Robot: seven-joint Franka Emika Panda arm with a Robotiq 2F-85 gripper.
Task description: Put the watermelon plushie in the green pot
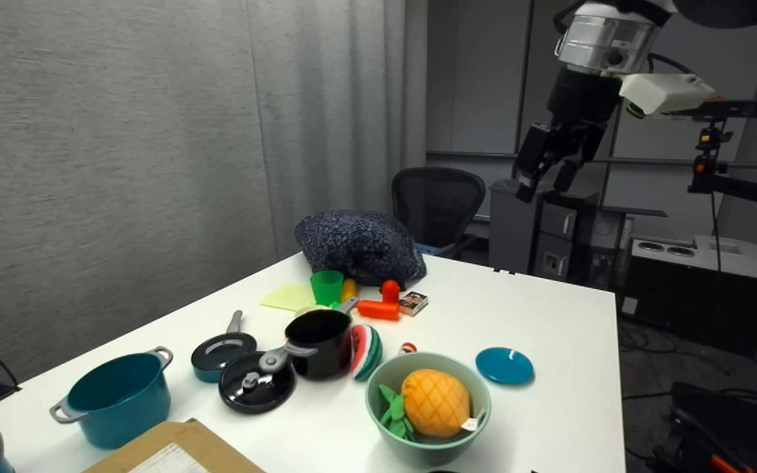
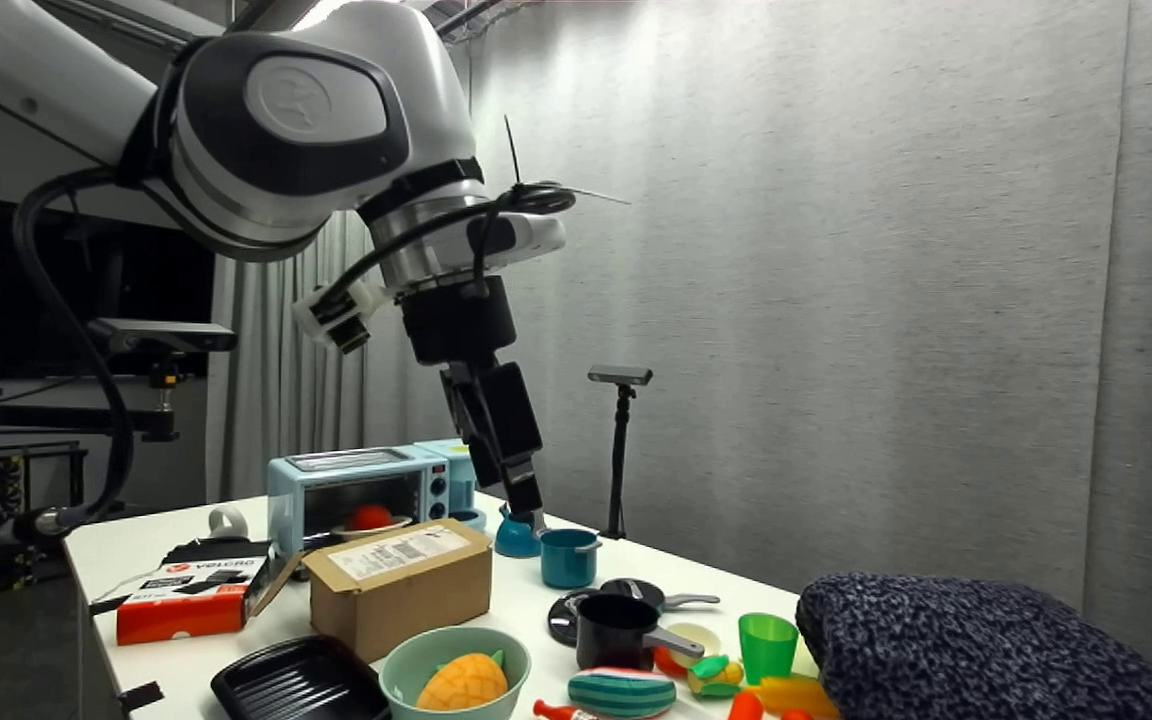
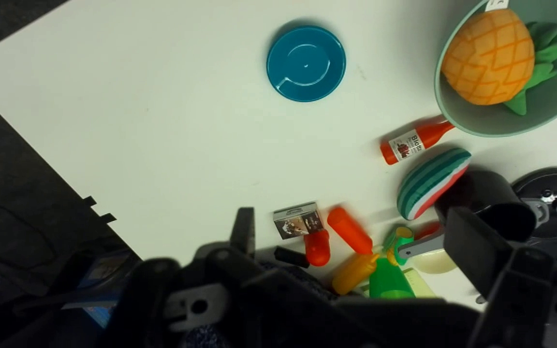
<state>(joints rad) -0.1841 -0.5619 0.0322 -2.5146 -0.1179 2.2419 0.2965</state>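
Note:
The watermelon plushie [image 1: 370, 355] lies on the white table against the side of the small black pot [image 1: 321, 355]. Its striped green rind shows in an exterior view [image 2: 621, 692] and in the wrist view [image 3: 426, 181], with a strip of red face. The green pot [image 1: 411, 452] stands near it and holds an orange pineapple plushie [image 1: 436, 402]; the pot also shows in an exterior view [image 2: 406, 668] and the wrist view [image 3: 505, 127]. My gripper [image 1: 545, 186] is high above the table, apart from both. In the wrist view its fingers [image 3: 351, 227] are wide apart with nothing held.
A red sauce bottle [image 3: 416, 141] lies between plushie and green pot. A blue plate [image 1: 504, 366], black lid [image 1: 257, 387], teal pot [image 1: 119, 394], cardboard box [image 2: 406, 590] and dark cushion [image 1: 359, 246] surround them. Toy bottles and a green cup [image 1: 327, 287] lie near the cushion.

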